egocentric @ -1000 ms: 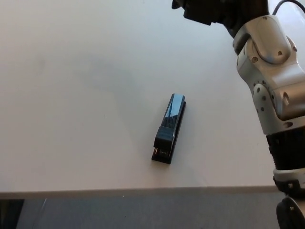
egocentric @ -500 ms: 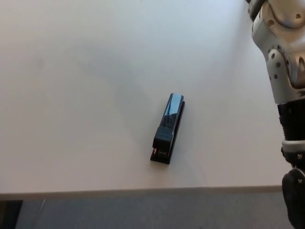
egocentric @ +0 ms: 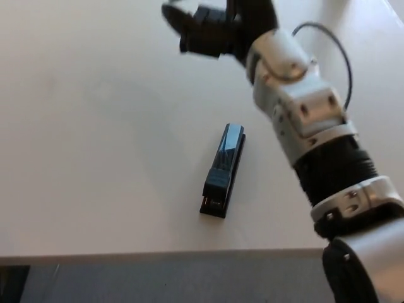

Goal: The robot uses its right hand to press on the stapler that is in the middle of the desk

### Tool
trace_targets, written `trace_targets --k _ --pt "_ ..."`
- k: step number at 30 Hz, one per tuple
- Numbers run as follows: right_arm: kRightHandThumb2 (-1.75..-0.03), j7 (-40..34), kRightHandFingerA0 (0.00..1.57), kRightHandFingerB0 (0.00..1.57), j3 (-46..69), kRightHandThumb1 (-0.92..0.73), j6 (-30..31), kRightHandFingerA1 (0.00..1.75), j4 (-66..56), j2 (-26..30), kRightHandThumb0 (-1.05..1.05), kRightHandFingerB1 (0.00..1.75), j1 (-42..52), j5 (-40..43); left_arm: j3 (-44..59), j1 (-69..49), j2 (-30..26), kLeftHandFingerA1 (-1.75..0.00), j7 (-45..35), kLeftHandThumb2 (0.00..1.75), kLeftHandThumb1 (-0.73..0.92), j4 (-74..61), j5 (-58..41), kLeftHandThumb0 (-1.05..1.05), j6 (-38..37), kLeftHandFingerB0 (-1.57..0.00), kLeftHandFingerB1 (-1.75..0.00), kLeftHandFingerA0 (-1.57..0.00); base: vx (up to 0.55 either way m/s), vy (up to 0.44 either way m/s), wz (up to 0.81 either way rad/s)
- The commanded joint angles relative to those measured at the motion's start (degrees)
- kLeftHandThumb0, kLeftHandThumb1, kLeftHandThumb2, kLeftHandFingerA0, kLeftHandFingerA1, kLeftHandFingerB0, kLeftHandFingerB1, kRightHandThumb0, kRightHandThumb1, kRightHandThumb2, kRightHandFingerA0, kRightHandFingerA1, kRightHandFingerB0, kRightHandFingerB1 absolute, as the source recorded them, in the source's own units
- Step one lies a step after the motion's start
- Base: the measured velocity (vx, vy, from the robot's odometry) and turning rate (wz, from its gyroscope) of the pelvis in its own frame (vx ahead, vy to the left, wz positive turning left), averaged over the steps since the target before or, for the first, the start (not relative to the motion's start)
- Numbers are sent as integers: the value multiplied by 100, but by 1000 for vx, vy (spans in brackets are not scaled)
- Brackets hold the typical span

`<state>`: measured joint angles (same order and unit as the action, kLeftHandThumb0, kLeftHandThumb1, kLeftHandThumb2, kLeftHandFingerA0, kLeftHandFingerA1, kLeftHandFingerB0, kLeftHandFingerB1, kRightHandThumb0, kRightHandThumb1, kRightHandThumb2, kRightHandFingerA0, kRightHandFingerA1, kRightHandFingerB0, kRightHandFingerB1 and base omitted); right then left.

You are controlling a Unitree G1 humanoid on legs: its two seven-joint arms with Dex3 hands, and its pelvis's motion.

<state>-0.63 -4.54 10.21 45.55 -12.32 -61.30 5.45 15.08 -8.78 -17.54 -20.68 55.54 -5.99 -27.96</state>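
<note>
Head view: right hand (egocentric: 211,28) above stapler (egocentric: 224,170), apart.

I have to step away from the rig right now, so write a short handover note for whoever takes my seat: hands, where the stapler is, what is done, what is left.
Right hand: raised over the far part of the desk, beyond the stapler, not touching it, holding nothing; the blur hides how its fingers are set.
Left hand: not in view.
Stapler: lies flat near the middle of the desk, toward the near edge, long axis running roughly near to far, slightly slanted.
Done: right arm is out over the desk.
Left: bring the right hand back and down onto the stapler's top and press; no contact shows yet.
</note>
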Motion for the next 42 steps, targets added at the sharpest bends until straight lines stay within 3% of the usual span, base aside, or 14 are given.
trace_targets --k 1,5,8,9,12,13,16,17,18,24,27,36,37,42 --pt "-55 -318 75 65 -311 -61 -1221 175 2141 -800 -23 161 608 -557 191 196 -41 -47 -52 78 92 -193 -329 -73 215 -10 -39 -15 0 0 0" --pt "-56 -297 77 67 -255 -60 -1314 171 2320 -768 -22 156 554 -481 170 196 -45 -48 4 117 78 -206 -262 -79 201 -7 -47 -1 -8 -5 3" --pt "-56 -330 77 71 -240 -60 -1364 175 2462 -778 -20 153 589 -475 159 125 -18 -51 59 115 78 -215 -214 -82 154 -13 -51 -8 0 0 0" --pt "-82 -443 112 90 -264 -42 -1285 135 2522 -777 -31 116 559 -521 158 108 3 -50 52 115 80 -238 -218 -84 159 -12 -50 -7 0 0 0" --pt "-54 -507 77 80 -280 -61 -1297 175 2675 -764 -22 130 543 -582 173 84 20 -48 29 80 90 -249 -225 -76 137 -12 -41 -16 0 0 0" --pt "-83 -499 113 89 -280 -44 -1360 135 2729 -755 -30 114 580 -598 179 58 24 -48 18 80 90 -272 -234 -75 171 -12 -41 -16 0 0 0" --pt "-55 -521 79 67 -175 -60 -1448 175 2825 -704 -21 166 653 -544 176 -4 36 -53 -7 118 59 -342 -234 -36 153 -2 -50 -6 0 0 0" --pt "-55 -548 77 65 -111 -59 -1524 175 2853 -684 -19 168 658 -514 184 5 45 -47 -36 77 92 -361 -262 -76 143 -17 -43 -14 0 0 0" --pt "-57 -534 77 63 -28 -58 -1582 175 2860 -672 -18 173 675 -453 182 1 37 -53 -57 117 57 -364 -269 -37 132 -2 -50 -6 0 0 0" --pt "-58 -335 80 69 347 -57 -1632 173 2910 -699 -18 160 664 -316 142 -43 17 -47 -74 77 92 -509 -254 -75 287 -14 -41 -16 0 0 0" --pt "-59 -126 86 75 557 -55 -1626 167 2920 -774 -20 153 704 -204 145 -16 40 -52 -75 119 61 -489 -270 -36 283 -1 -49 -5 0 0 0" --pt "-56 -91 81 68 1016 -55 -1658 172 2988 -1044 -16 155 1401 -4 170 -361 38 -52 -149 118 60 -646 -308 -36 277 -1 -49 -4 0 0 0" --pt "-56 -119 79 68 938 -56 -1619 174 3046 -1098 -14 140 1758 -90 185 -588 71 -46 -248 80 92 -719 -365 -73 248 -13 -41 -14 0 0 0" --pt "-57 -145 77 64 380 -55 -2011 175 3307 -1200 -14 175 3509 -598 73 -1306 91 -52 -192 118 60 -561 -135 -36 -115 -2 -50 -6 0 0 0"
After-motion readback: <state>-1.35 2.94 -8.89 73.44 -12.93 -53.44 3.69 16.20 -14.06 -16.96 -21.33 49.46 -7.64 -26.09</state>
